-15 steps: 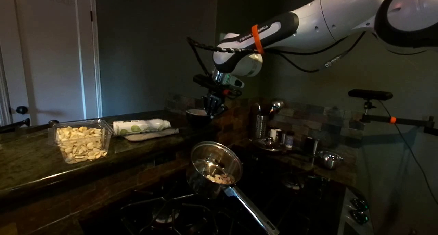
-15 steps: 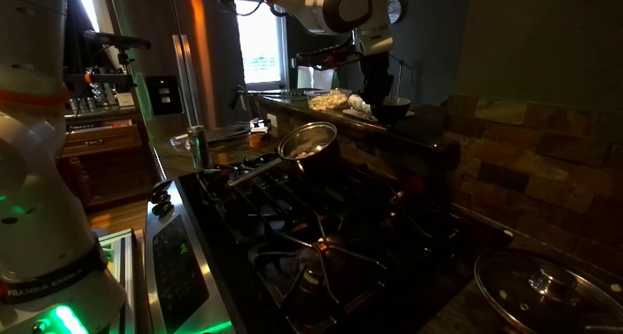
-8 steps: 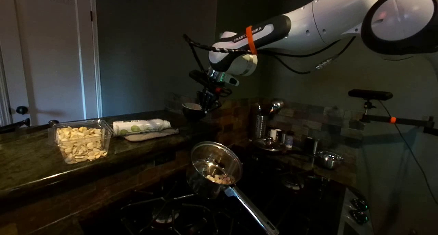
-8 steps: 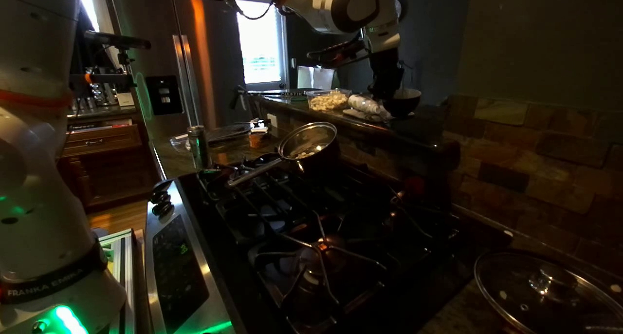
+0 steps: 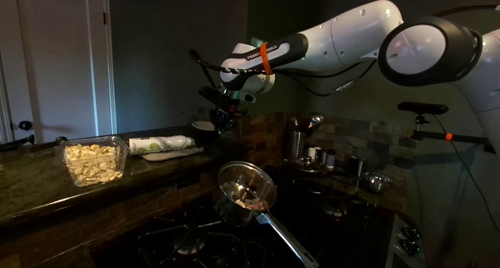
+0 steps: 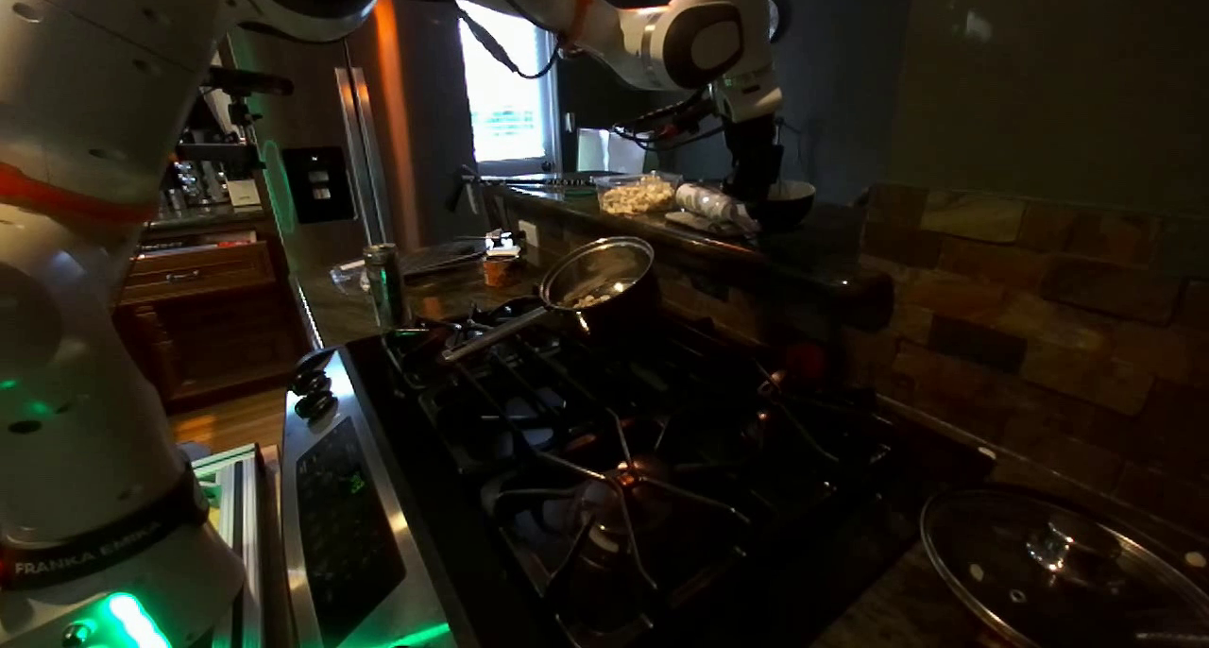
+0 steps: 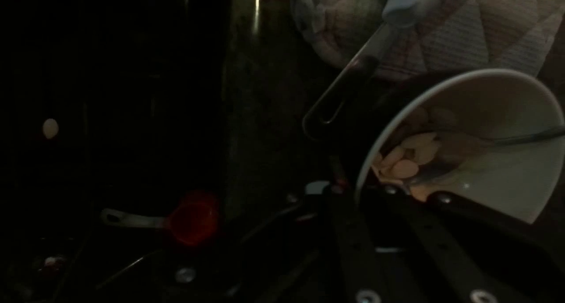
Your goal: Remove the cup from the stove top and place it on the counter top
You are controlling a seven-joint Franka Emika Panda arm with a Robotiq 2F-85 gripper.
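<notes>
Claw (image 7: 363,189) is clamped on bowl (image 7: 507,179) containing pale pieces (image 7: 417,150) and utensil (image 7: 529,138); saucepan (image 5: 232,214) and clear tub (image 5: 121,155) contain similar pieces (image 5: 252,204).

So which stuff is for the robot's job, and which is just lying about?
For the job:
gripper
dark bowl in its grip, probably the "cup"
stove top, to take it from
counter top, to put it on

Just lying about, it seems:
saucepan
glass lid
clear tub
quilted pad
white-and-green container
</notes>
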